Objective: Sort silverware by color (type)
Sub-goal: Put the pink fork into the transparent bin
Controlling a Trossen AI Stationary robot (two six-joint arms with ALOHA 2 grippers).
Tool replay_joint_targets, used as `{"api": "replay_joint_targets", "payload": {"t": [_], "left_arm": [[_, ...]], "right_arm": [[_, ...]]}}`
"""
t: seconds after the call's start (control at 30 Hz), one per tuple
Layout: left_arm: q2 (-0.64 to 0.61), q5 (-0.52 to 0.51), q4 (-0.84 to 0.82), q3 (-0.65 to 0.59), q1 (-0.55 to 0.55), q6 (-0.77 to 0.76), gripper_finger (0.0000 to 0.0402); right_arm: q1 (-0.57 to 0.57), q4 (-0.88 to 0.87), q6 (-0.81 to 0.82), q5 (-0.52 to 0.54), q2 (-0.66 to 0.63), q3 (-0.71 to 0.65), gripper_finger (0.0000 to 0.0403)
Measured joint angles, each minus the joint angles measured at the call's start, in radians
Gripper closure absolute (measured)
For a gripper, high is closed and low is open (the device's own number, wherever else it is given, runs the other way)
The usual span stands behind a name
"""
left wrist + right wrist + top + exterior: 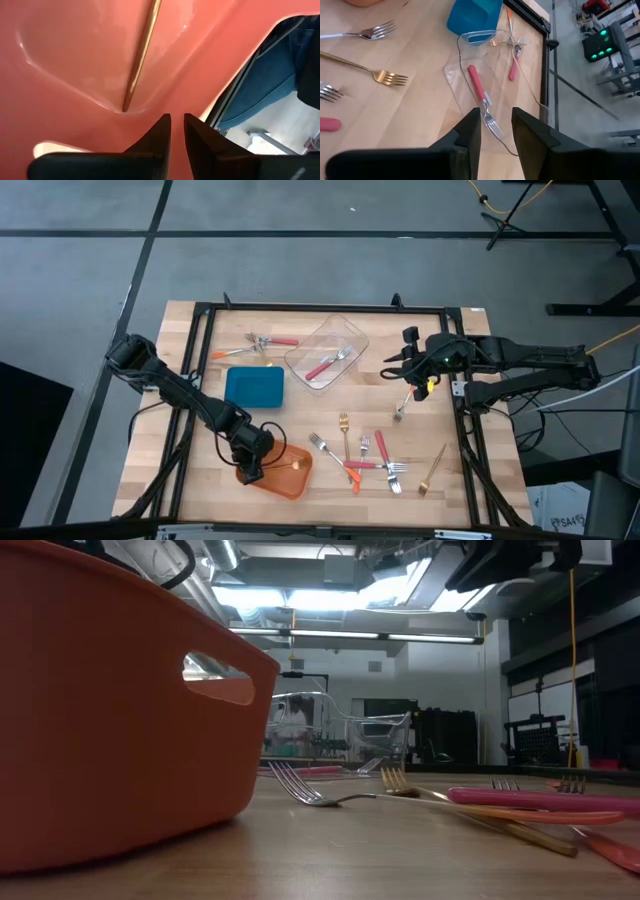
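Observation:
My left gripper hangs over the left rim of the orange container, its fingers only a narrow gap apart. In the left wrist view a gold fork lies on the orange container's floor. My right gripper is open and empty, right of the clear container, which holds a red-handled fork. A silver fork lies on the table just near of the right gripper. Several more forks lie at the near middle: a gold one, a silver one and a red-handled one.
A blue container stands between the orange and clear ones. Three forks, one red-handled, lie at the far left by the black frame rail. Another gold fork lies near the table's right edge. The low view shows the orange container close up.

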Motion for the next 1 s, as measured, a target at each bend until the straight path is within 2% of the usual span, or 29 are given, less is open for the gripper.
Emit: {"api": "replay_joint_targets", "payload": {"t": [0.27, 0.53, 0.83, 1.0], "left_arm": [[-0.063, -0.02, 0.055, -0.001, 0.016, 0.007, 0.0354], [-0.172, -0.121, 0.089, -0.001, 0.073, 0.01, 0.0354], [-0.291, -0.285, 0.101, -0.001, 0.162, 0.106, 0.0354], [-0.298, -0.423, 0.202, -0.001, 0.21, 0.225, 0.0354]], "right_arm": [[0.0, -0.024, 0.044, 0.0, 0.0, 0.0, 0.0299], [0.0, -0.025, 0.06, 0.0, 0.0, 0.0, 0.0299], [0.0, -0.04, 0.06, 0.0, 0.0, 0.0, 0.0299], [0.0, -0.047, 0.101, 0.0, 0.0, 0.0, 0.0299]]}}
